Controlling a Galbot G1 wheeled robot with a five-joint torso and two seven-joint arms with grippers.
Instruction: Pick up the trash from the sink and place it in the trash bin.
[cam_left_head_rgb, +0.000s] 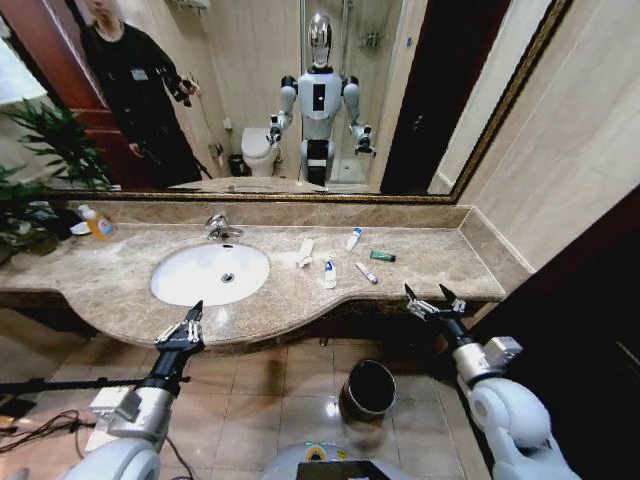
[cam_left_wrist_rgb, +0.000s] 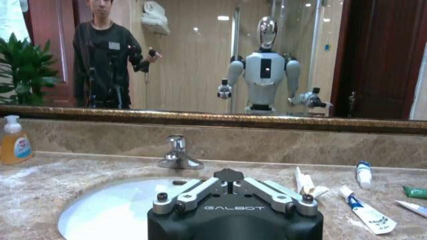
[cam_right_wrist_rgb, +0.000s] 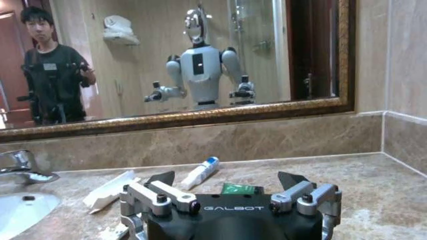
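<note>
The trash lies not in the white oval sink (cam_left_head_rgb: 185, 285) but on the brown marble counter (cam_left_head_rgb: 430, 270) to its right: a crumpled white paper (cam_left_head_rgb: 303, 254), white tubes with blue caps (cam_left_head_rgb: 329, 273), a small green tube (cam_left_head_rgb: 382, 256) and a thin white stick (cam_left_head_rgb: 366, 273). The small round dark trash bin (cam_left_head_rgb: 367, 389) stands on the floor below. The left gripper (cam_left_head_rgb: 192, 318) hovers at the counter's front edge with fingers together; the right gripper (cam_left_head_rgb: 432, 297) hovers near the right end, fingers apart. These flat, slim pieces could slide off under a shallow pinch, and a release off-centre could miss the bin's narrow mouth.
</note>
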